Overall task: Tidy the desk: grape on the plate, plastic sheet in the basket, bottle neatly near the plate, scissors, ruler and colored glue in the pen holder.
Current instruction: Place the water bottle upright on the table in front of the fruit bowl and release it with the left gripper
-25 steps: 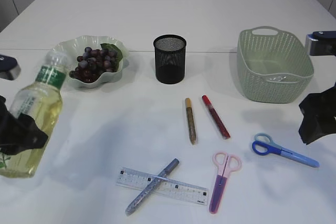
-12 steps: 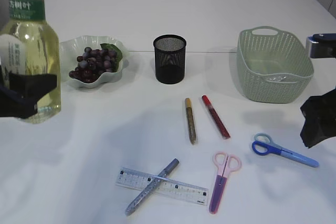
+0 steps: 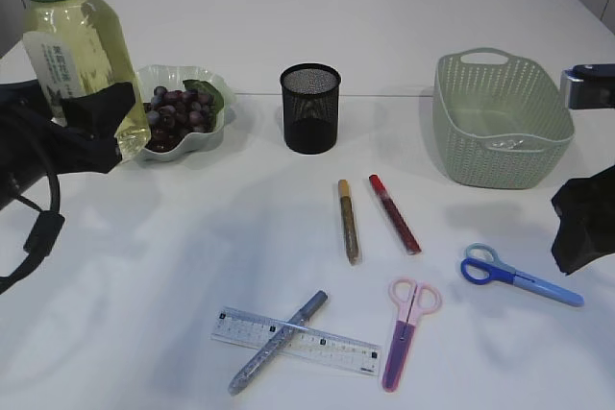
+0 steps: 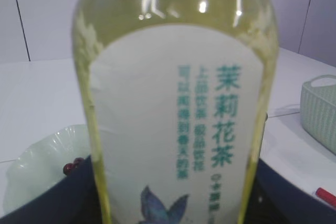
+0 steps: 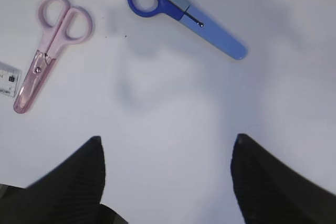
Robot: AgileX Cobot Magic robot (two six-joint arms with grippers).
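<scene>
I've got the jasmine tea bottle point(image 3: 69, 50) clamped in the L gripper point(image 3: 91, 122), upright and lifted, just left of the scalloped plate point(image 3: 216, 127) w/ the grapes point(image 3: 173, 114). Jaws bite the lower body of the bottle; the wrist cam shows label and pale liquid filling the frame, dark fingers at the bottom corners. It looks nearly full, so I'd judge it heavy and top-loaded, smooth plastic, prob. slippery under the label film. Holding low means it could tip or slide if I swing quick; a mid-body hold would be steadier, but I'd set it down slow and vertical beside the plate.

R gripper point(image 5: 168, 182) hangs w/ fingers spread wide, nothing between them, above bare table just below the blue scissors point(image 5: 184, 11); pink scissors point(image 5: 52, 48) off to its left.

Scissors are stiff, flat, light: pinch across the closed blades near the pivot, not the loops.
</scene>
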